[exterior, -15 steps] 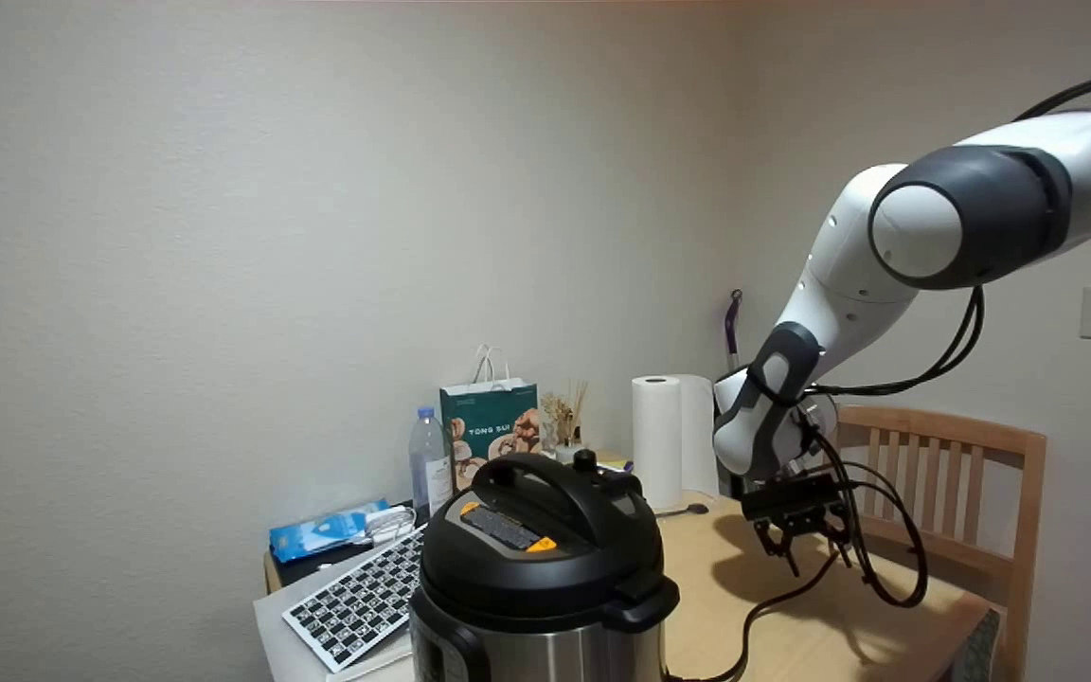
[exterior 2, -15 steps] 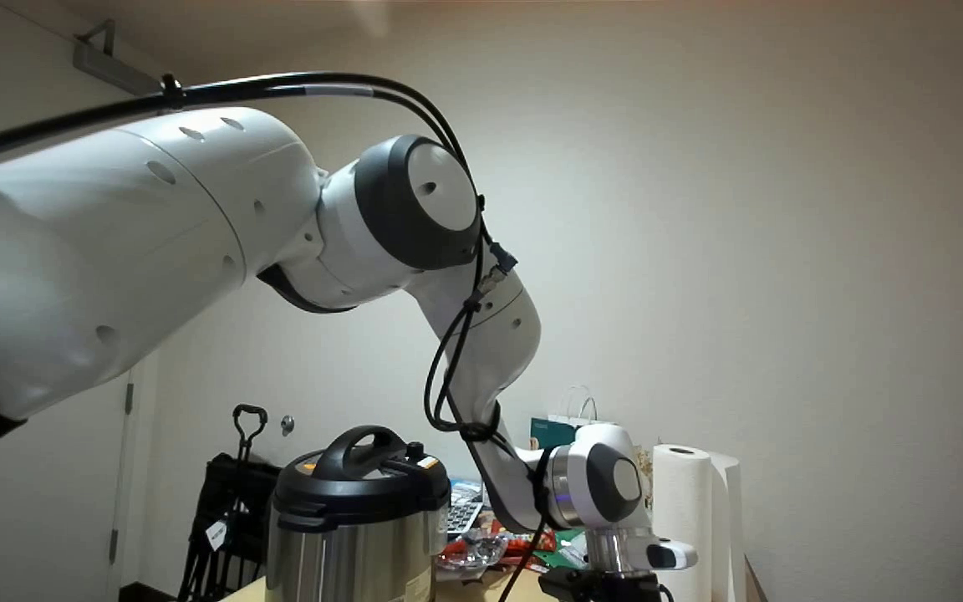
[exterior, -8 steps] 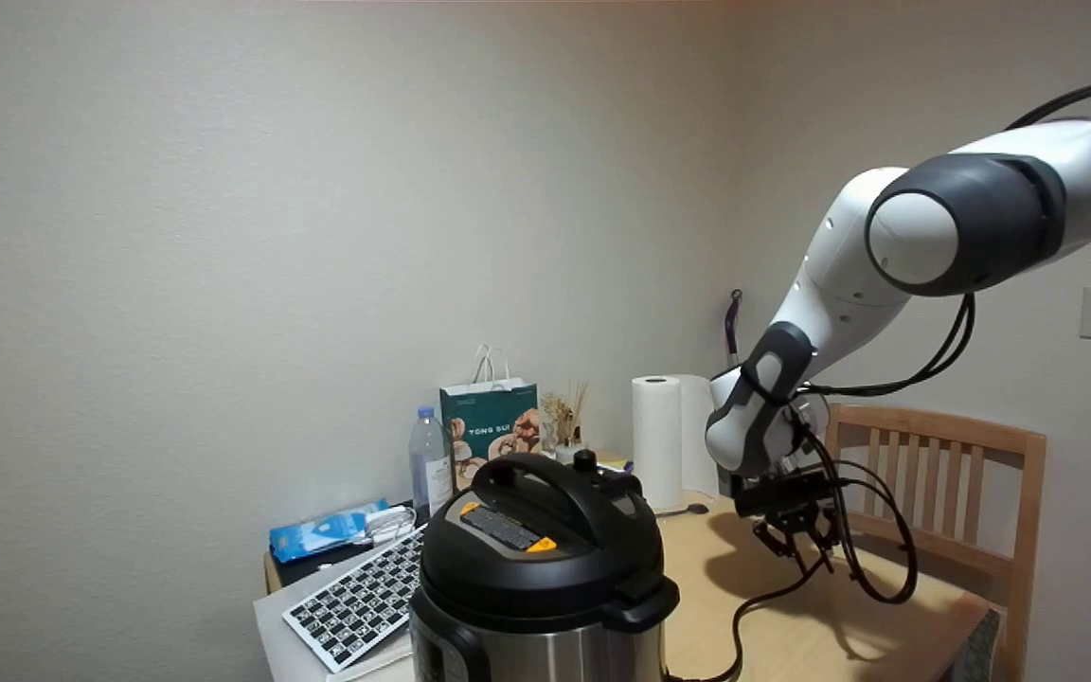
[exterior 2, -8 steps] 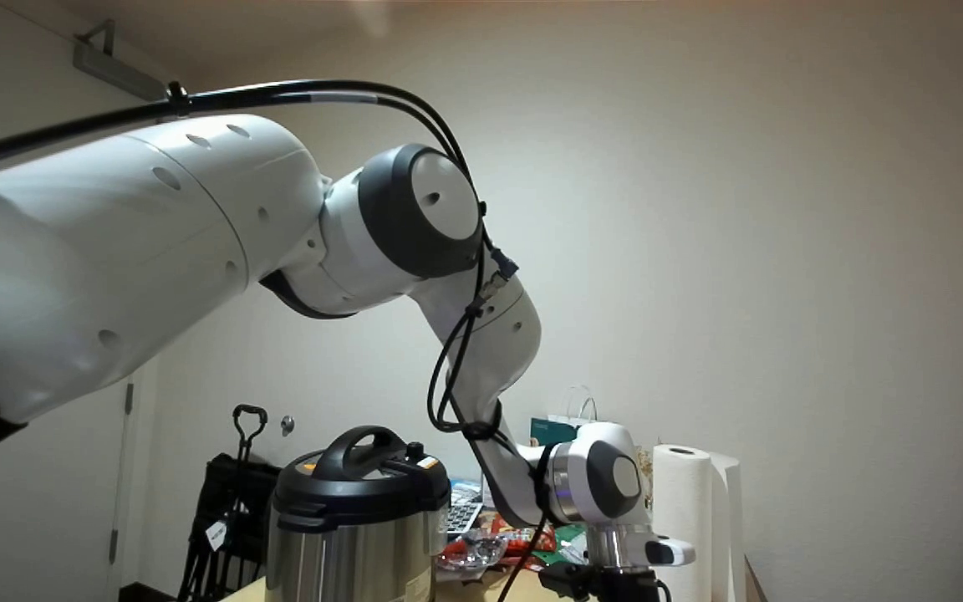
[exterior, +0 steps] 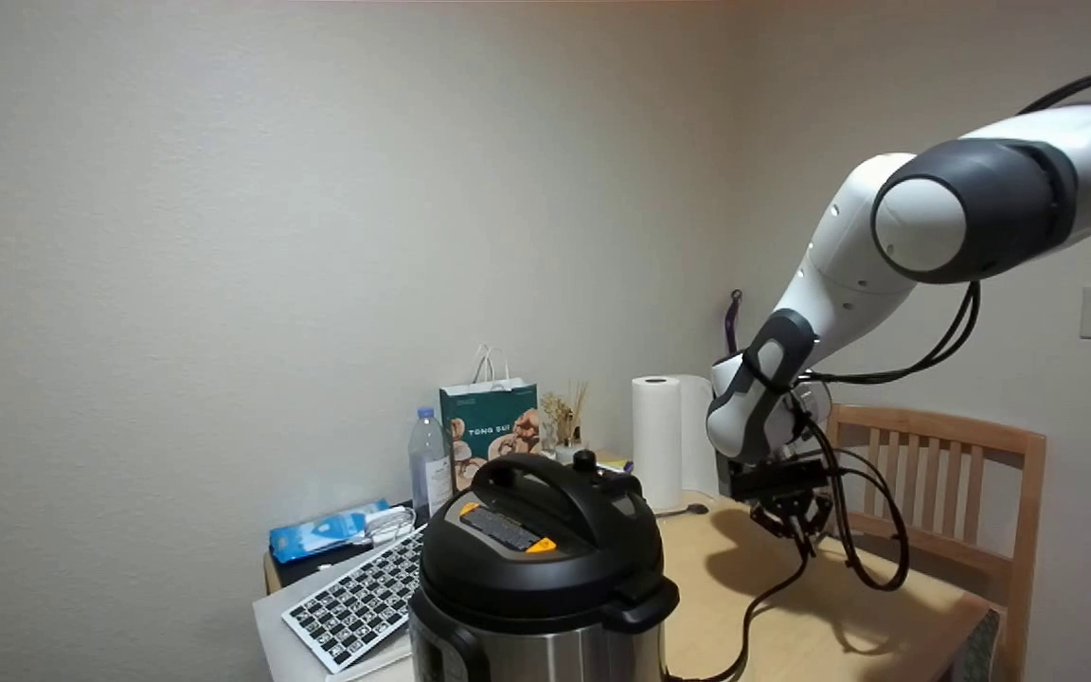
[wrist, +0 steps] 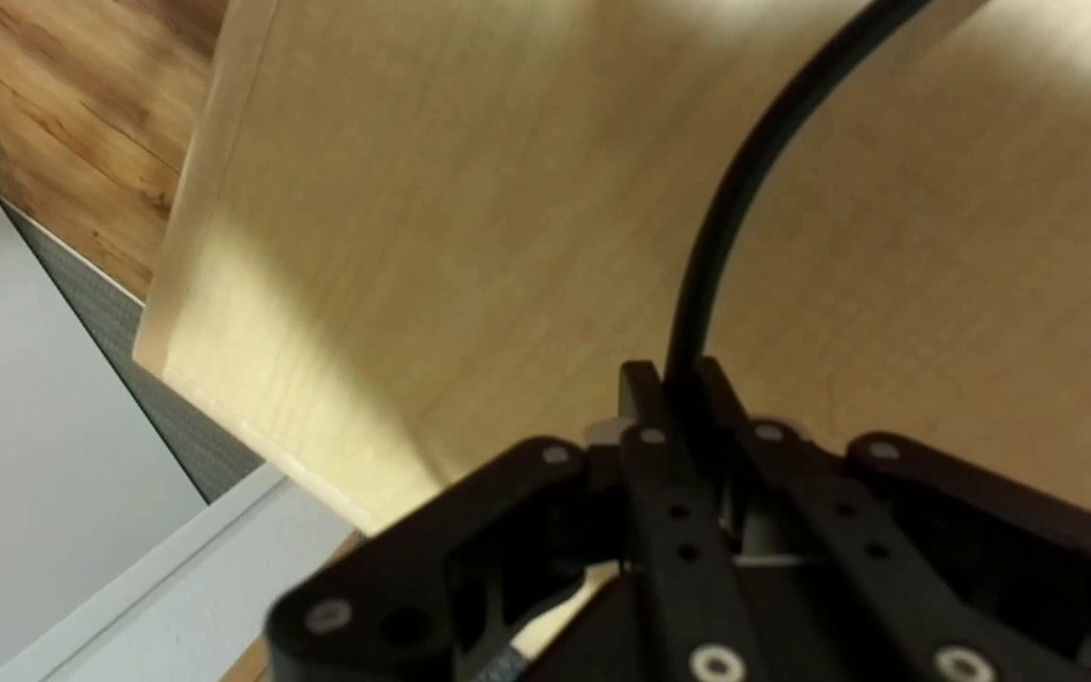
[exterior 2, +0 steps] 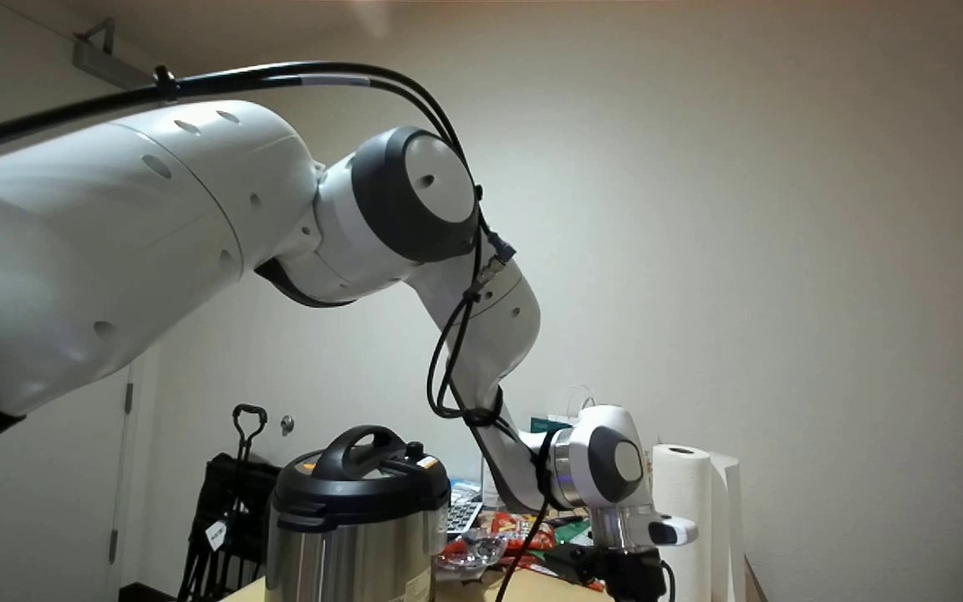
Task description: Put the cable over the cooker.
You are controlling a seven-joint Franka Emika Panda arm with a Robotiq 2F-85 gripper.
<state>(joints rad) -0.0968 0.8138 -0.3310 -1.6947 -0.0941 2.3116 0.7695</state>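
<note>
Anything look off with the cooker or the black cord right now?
Nothing stands out: the cooker stands upright, and the cord curves smoothly into the pincer, which grips it. I see no spill or visible damage.

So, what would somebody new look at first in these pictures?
Probably the huge white robot arm, stretching in from the side in both exterior views. Next, maybe the shiny steel cooker near the bottom of both. In the wrist view, the black gripper pinching a black cable over the table stands out.
</note>
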